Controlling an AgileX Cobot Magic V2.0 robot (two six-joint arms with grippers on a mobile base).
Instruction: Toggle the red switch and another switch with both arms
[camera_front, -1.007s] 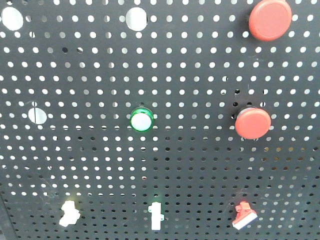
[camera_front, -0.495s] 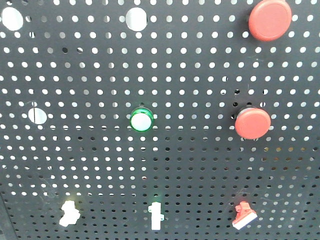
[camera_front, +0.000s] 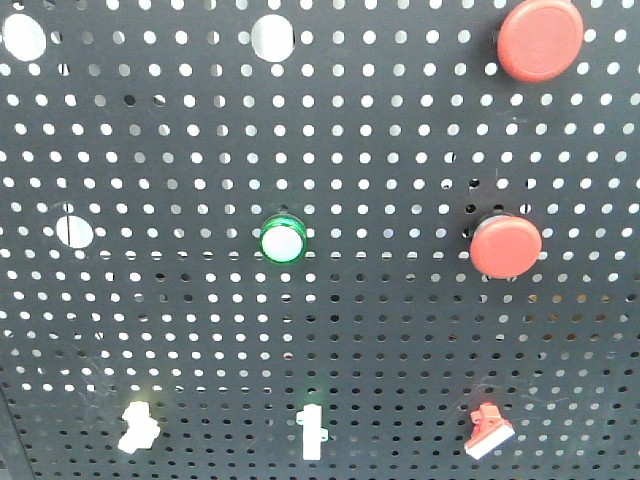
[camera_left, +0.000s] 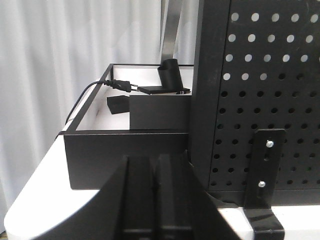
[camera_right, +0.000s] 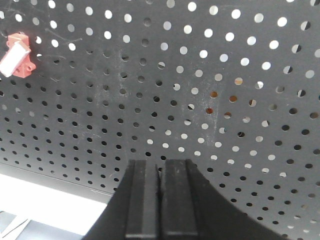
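We face a black perforated panel (camera_front: 180, 330) that fills the front view. Along its bottom row sit three small toggles: a white switch (camera_front: 137, 428) at lower left, a second white toggle (camera_front: 311, 432) in the middle, and the red switch (camera_front: 488, 431) at lower right, a small red block with a white lever tip, tilted. Above them, near the centre of the panel, we see a round green-ringed button (camera_front: 283, 240) with a pale face. To its right is a large round red button (camera_front: 505, 245), and another large red button (camera_front: 540, 38) sits at the top right corner. From the right wrist view, our right gripper (camera_right: 160, 200) points at the panel with its two dark fingers pressed together, clenched on nothing, and the red switch appears well up and to the left of it, apart from the fingers. From the left wrist view, our left gripper (camera_left: 155, 200) is likewise closed with nothing between its fingers, aimed past the panel's left edge toward a black open tray (camera_left: 125, 155) on a white table (camera_left: 45, 200), where a black box (camera_left: 159, 112) and a black cable (camera_left: 95, 87) lie.
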